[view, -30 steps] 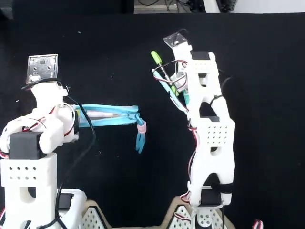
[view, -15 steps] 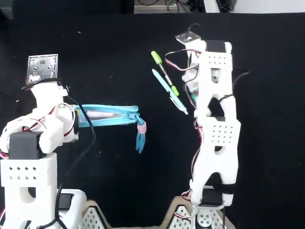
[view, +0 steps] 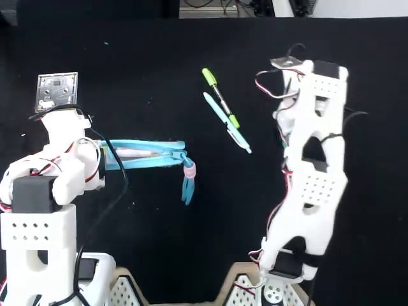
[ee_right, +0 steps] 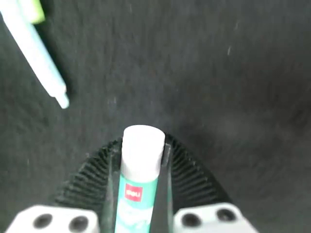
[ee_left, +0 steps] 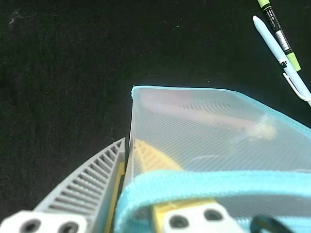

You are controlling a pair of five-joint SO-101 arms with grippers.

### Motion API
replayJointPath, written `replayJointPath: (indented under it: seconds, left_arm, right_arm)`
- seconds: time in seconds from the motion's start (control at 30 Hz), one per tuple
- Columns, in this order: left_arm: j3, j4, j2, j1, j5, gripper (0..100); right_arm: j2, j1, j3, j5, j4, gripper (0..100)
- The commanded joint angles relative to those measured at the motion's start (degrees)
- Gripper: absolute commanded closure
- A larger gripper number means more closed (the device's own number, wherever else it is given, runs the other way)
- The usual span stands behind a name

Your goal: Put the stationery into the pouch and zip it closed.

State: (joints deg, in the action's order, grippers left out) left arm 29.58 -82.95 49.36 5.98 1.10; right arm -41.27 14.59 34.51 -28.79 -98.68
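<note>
A light blue mesh pouch [view: 150, 155] is held off the black table by my left gripper [ee_left: 129, 145], shut on its edge with the yellow finger [ee_left: 150, 160] inside and the grey finger [ee_left: 90, 191] outside. A pinkish pen [ee_left: 194, 112] lies inside the pouch [ee_left: 218, 145]. My right gripper [ee_right: 142, 148] is shut on a white and green glue stick [ee_right: 141, 167]. The right arm [view: 315, 127] stands to the right of a green pen [view: 220, 97] and a light blue pen [view: 226, 124], which lie side by side on the table.
The pouch's pink and blue pull strap [view: 189, 178] hangs at its end nearest the pens. The two pens also appear in the left wrist view, green pen [ee_left: 278, 31] and blue pen [ee_left: 278, 52]. The light blue pen [ee_right: 36, 53] lies beyond the glue stick.
The right arm has swung to the right, away from the two pens, with the glue stick in its gripper. The pens now lie uncovered. The left arm and pouch have not moved.
</note>
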Motion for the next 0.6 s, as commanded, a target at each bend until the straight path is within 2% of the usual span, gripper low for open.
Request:
replayJointPath:
  seconds: [0.0, 0.3, 0.57]
  left_arm:
    - [1.71, 0.44, -0.44, 0.66, 0.44, 97]
    - [1.71, 0.44, -0.44, 0.66, 0.44, 97]
    - [2.59, 1.32, -0.44, 0.66, 0.44, 97]
  right_arm:
    - [10.24, 1.14, -11.47, -2.55, 4.75, 98.8]
    - [33.63, -2.46, -52.53, -3.43, 32.35, 98.7]
    - [45.49, -12.13, -69.23, -3.43, 36.04, 98.5]
